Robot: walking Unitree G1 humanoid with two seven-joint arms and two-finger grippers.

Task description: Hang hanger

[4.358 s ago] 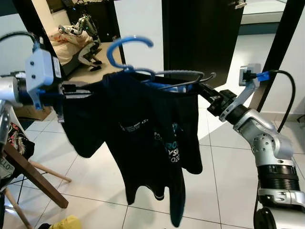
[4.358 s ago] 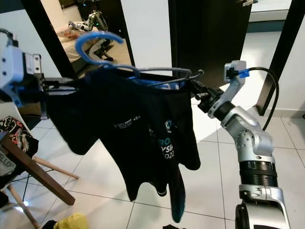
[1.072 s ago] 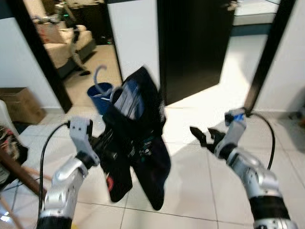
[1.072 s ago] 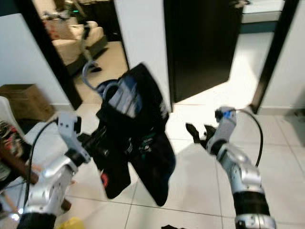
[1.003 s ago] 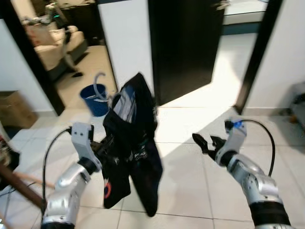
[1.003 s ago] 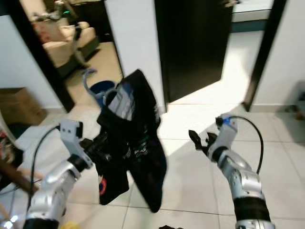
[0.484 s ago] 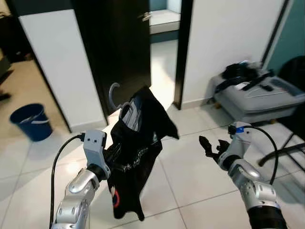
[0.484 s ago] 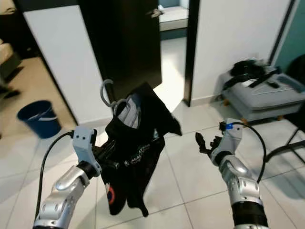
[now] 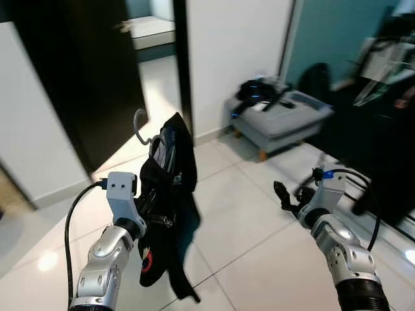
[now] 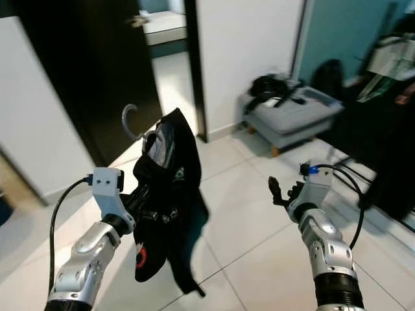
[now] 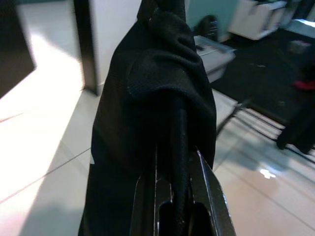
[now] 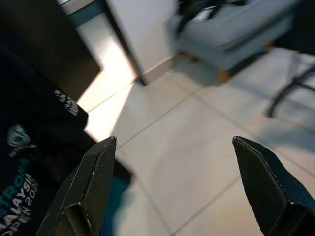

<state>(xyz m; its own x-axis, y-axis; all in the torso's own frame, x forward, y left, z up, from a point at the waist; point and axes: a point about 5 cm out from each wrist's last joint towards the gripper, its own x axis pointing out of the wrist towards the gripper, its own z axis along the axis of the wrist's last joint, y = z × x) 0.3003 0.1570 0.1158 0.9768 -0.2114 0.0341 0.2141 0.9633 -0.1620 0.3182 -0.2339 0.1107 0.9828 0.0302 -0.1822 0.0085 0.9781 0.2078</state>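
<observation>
Left gripper (image 9: 157, 219) pinched the hanger (image 9: 144, 133), hook up, black shirt (image 9: 170, 201) bunched and drooping floorward. Right gripper (image 12: 172, 184) fingers spread, holding nothing.

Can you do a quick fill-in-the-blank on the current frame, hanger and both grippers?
1. The hanger carrying the black shirt is held by the ____ gripper.
2. The right gripper is ____, with nothing between its fingers.
3. The hanger's hook points ____.
4. The grey ottoman stands on the robot's ____ side.

Missing words: left; open; up; right
</observation>
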